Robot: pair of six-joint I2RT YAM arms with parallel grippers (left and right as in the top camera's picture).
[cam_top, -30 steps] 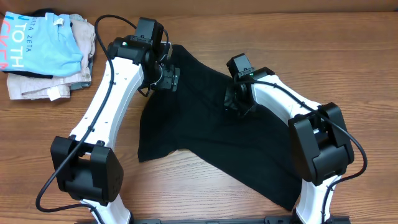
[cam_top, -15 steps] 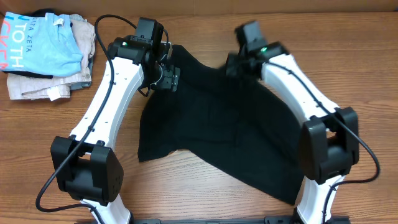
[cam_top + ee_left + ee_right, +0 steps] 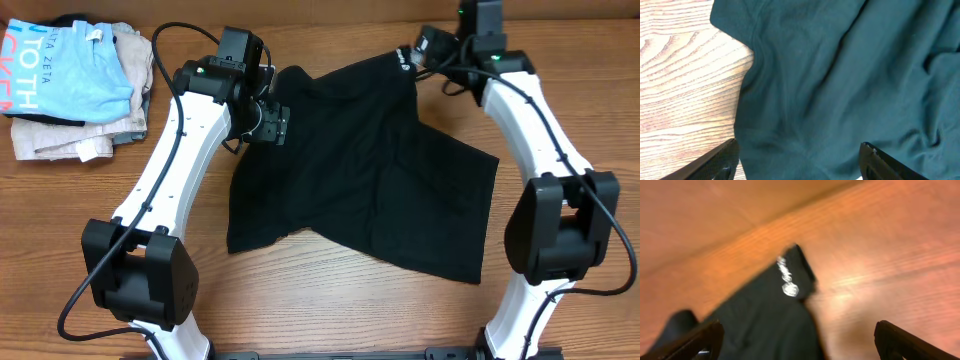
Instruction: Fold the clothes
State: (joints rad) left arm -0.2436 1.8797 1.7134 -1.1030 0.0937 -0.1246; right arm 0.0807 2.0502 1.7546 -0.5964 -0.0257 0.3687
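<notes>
Overhead view: 1 black T-shirt [image 3: 370, 180] lies spread and mostly flat on the wooden table [image 3: 330, 320], between the 2 arms and a little toward the far edge. Its longest span appears to run on a diagonal, from the far-left part beside the left gripper [image 3: 270, 122] to the near-right corner by the right arm's base. A narrower corner points to the far right and ends just short of the right gripper [image 3: 428, 45]. That corner carries a small white logo [image 3: 403, 57]. The near edge is uneven, with 1 shallow notch left of centre. The fabric shows soft creases running along the diagonal.

Left wrist view: the left gripper [image 3: 799, 146] hangs over the shirt [image 3: 840, 75], its 2 fingers [image 3: 722, 160] set wide apart with cloth under the gap. The jaws grip nothing. Whether the fingertips touch the fabric cannot be told. The shirt's edge meets bare table at the upper left of this view.

Right wrist view (blurred): the right gripper [image 3: 797, 330] is spread fully, with nothing between its jaws. Below it the logo [image 3: 787, 282] marks the pointed corner of the shirt [image 3: 765, 320], which lies on the wood apart from the fingers.

Far-left corner of the table, overhead view: 1 light blue shirt [image 3: 70, 75] with lettering rests on top of beige garments [image 3: 90, 140], well apart from the black T-shirt.
</notes>
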